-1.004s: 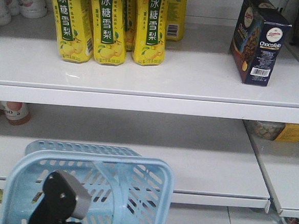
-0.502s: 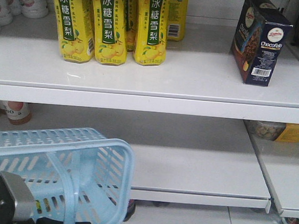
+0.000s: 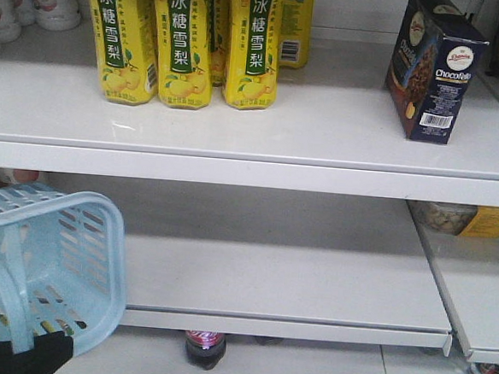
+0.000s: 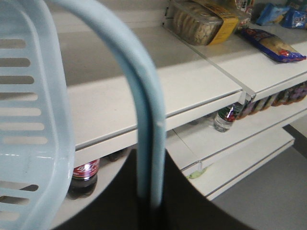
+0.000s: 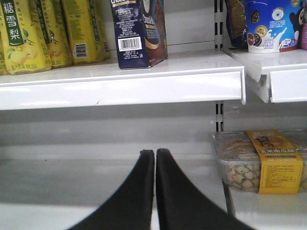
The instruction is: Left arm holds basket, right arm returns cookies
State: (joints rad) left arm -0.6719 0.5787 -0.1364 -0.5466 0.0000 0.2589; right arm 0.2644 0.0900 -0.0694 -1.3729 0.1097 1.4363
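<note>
A shop aisle: white metal shelves in tiers carry rows of identical yellow drink bottles, a boxed pack of cookies with a barcode, and packaged snacks. A light-blue shopping basket hangs in front.

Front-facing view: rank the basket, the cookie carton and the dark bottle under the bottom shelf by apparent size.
1. basket, though it is nearest the camera and partly cropped
2. cookie carton
3. dark bottle, mostly hidden

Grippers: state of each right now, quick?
Left gripper: jaws hidden; the basket hangs from it by its handle.
Right gripper: shut, empty, below the cookies shelf.
</note>
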